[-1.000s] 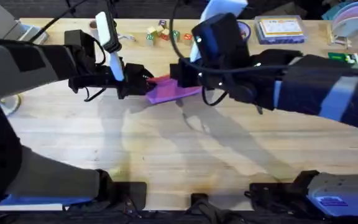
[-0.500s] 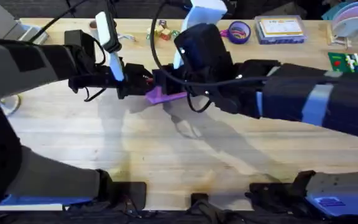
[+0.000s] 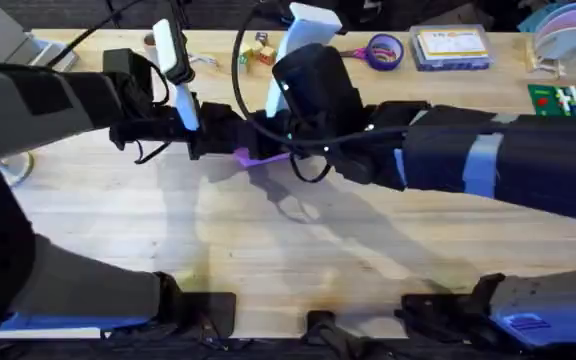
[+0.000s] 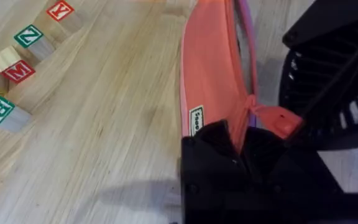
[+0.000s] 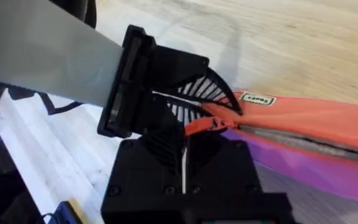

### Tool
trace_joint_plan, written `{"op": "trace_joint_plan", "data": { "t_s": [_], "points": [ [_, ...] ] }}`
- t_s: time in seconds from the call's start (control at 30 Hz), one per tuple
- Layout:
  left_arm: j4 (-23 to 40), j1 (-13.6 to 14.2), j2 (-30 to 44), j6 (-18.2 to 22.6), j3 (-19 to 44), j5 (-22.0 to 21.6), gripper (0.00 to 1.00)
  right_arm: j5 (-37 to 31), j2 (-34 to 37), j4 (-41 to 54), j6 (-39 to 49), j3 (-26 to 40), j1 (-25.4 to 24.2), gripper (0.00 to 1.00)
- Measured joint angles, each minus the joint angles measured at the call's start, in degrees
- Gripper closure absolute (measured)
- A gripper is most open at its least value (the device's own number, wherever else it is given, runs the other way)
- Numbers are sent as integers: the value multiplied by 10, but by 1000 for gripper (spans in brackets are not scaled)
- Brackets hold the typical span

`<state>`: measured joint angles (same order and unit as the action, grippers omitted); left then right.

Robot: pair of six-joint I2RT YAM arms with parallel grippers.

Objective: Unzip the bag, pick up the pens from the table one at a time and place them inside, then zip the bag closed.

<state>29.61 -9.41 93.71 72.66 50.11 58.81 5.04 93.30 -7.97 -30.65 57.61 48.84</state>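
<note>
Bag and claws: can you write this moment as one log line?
left claw: shut on bag end | right claw: shut on zipper pull | stage: zipper

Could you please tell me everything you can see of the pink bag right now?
The bag is a soft fabric pouch, pink on top with a purple side below, lying long and flat on the table. A small white label sits near one end. Its zipper runs along the top. The left tool pinches that end, and the right tool grips the pink pull tab.
</note>
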Motion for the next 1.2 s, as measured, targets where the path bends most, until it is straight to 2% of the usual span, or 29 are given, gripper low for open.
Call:
{"op": "trace_joint_plan", "data": {
  "t_s": [0.1,0.13,0.17,0.2,0.27,0.4,0.43,0.47,0.53,0.57,0.93,1.0,1.03,1.17,1.2],
  "points": [
    [0,0,0,0,0,1,958,1,0,3,12,4,0,972],
    [0,0,0,0,0,1,958,3,0,3,14,5,0,932],
    [-3,0,0,0,0,0,958,10,0,-1,16,6,1,843],
    [-4,0,0,0,0,0,958,19,-1,-3,19,12,5,708],
    [-2,-2,0,0,0,2,958,13,-8,12,27,18,9,568],
    [-3,-3,0,0,0,0,958,18,-23,29,35,23,9,522],
    [-4,-2,0,0,0,0,958,21,-27,33,36,25,9,479],
    [-4,-2,0,0,0,0,958,23,-32,38,38,27,9,411],
    [-5,-2,0,0,0,-1,958,26,-43,52,41,28,9,122],
    [-5,-2,0,0,0,-1,958,28,-50,61,46,28,7,31],
    [-5,-2,0,0,0,-1,958,32,-126,181,115,28,-41,4],
    [-5,-2,0,1,0,0,847,32,-158,226,144,28,-51,4],
    [-6,-2,0,3,0,2,739,32,-164,236,149,28,-54,4],
    [-7,-1,0,2,0,6,125,32,-178,263,158,28,-65,4],
    [-6,-1,0,1,0,7,36,32,-179,268,160,28,-67,4]
  ]
}}
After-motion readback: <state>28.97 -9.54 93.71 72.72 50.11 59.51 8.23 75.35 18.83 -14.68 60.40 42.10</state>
